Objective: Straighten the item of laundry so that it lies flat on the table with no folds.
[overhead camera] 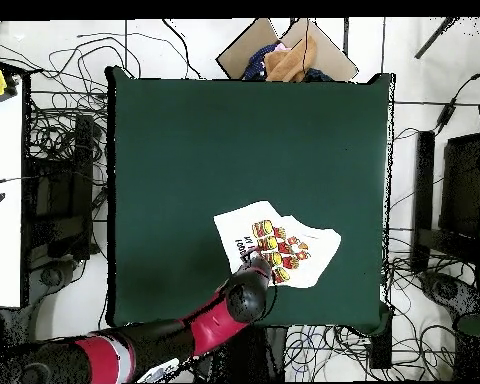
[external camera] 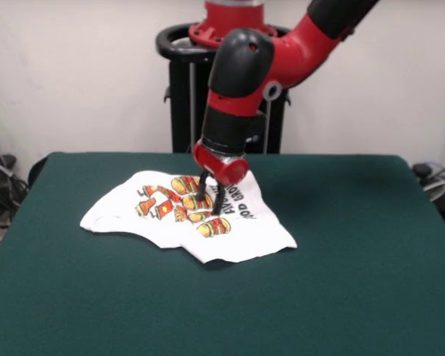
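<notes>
The small white T-shirt [external camera: 185, 219] [overhead camera: 279, 245] printed with burgers and black lettering (print side up) lies rumpled, its edges folded, on the green table [external camera: 356, 245] [overhead camera: 204, 150] toward 5 o'clock in the overhead view, while the gripper [external camera: 210, 200] presses its slightly parted fingers [external camera: 219, 202] onto the print.

A glossy red arm [external camera: 297, 44] with a rounded black elbow cover, black wrist band, and thin black claw [external camera: 211, 199].
</notes>
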Motion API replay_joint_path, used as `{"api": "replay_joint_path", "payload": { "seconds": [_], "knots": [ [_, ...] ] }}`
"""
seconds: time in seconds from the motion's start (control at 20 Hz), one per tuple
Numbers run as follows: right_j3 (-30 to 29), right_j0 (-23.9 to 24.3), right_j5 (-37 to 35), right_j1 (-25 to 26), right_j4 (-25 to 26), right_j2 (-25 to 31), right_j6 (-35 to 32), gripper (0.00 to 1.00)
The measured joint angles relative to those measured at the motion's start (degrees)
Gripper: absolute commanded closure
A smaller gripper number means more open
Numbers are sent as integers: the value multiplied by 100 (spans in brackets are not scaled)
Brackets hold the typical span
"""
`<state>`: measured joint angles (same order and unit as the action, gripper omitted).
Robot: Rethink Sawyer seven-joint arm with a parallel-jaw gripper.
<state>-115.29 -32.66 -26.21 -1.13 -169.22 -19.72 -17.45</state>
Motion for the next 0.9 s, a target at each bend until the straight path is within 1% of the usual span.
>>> {"api": "replay_joint_path", "payload": {
  "seconds": [0.25,0.5,0.75,0.9],
  "knots": [
    [1,22,4,-132,-207,109,-5,0],
    [5,51,188,-288,-203,193,-134,0],
    [99,66,691,-469,-188,293,-615,0],
    [157,110,1045,-588,-55,351,-979,0]
  ]
}}
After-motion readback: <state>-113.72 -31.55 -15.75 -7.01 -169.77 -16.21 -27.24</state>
